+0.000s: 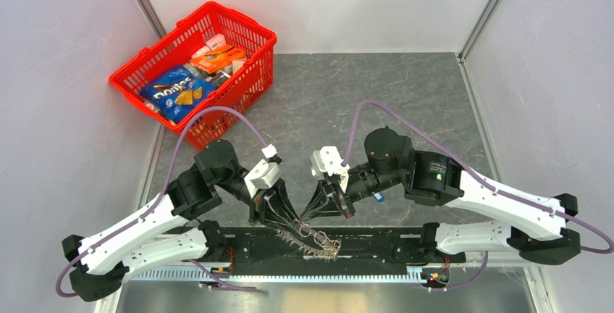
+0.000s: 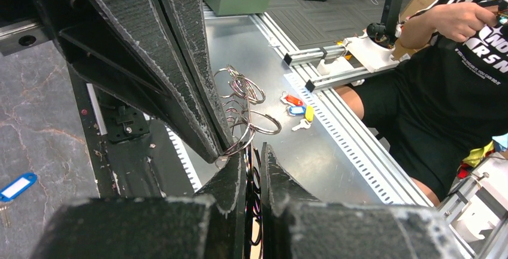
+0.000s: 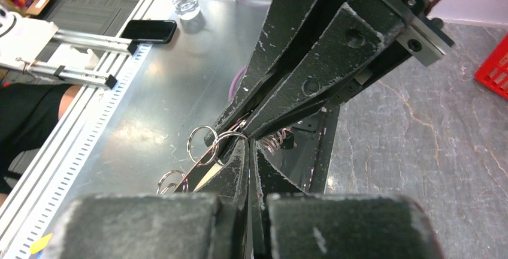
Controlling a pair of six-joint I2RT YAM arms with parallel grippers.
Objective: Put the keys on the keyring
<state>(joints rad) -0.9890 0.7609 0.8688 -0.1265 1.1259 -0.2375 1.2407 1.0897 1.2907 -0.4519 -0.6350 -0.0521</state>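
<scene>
The small silvery-grey metal rings (image 1: pixel 323 248), strung in a curved row, hang in one bundle with several round silvery wire rings (image 2: pixel 241 86). This bundle is at the middle of the near edge of the bench, held high above the black base plate (image 1: pixel 391 244) between the two arm bases.

The left gripper (image 2: pixel 254 157) reaches the bundle from the left. Its fingers are almost together, and the thin wire of one ring runs in the narrow gap between them, so it is clamped on the rings. The right gripper (image 3: pixel 249 145) comes from the right and its tip meets the left one at the same rings. Its fingers are pressed together, but I cannot tell whether a ring is pinched between them.

A tiny key with a blue plastic tag (image 2: pixel 18 186) lies flat on the grey marble-patterned bench surface (image 1: pixel 405 103), beside the right arm and apart from the bundle.

At the far left corner of the bench stands a red plastic basket (image 1: pixel 242 81). In it lie a blue chips bag (image 1: pixel 176 92) and an orange box (image 1: pixel 217 56).
</scene>
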